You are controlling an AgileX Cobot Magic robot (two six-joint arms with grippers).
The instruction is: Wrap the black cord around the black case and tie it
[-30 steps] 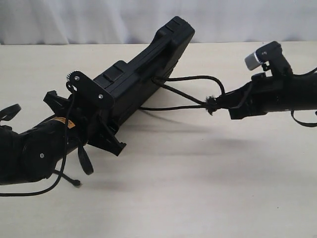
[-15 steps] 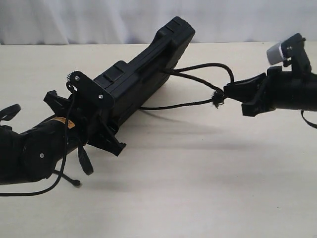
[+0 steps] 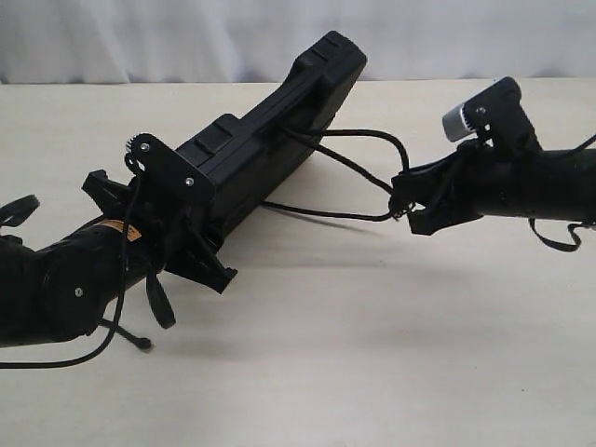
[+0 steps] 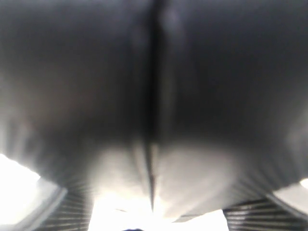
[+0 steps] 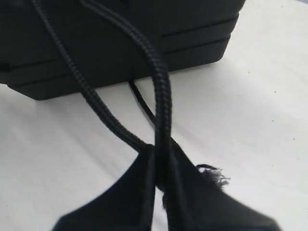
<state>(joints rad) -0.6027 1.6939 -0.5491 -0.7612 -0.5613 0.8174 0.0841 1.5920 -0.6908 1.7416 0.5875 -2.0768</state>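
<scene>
Jaws on right gripper [image 3: 402, 197] pinch the black cord [image 5: 165, 91] strands, left gripper [image 3: 207, 200] clamps the black case [image 3: 270, 130] off the table [image 3: 372, 326]. Pull evenly so the wrap cinches, no slack.

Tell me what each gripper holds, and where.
Right gripper pinches the black cord strands near the frayed end; left gripper clamps the black case's lower end.

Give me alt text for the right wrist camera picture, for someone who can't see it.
The right gripper is shut on the black cord, with a frayed tuft of it poking out to one side. Three strands run from the gripper to the black case, with the pale table beneath.
</scene>
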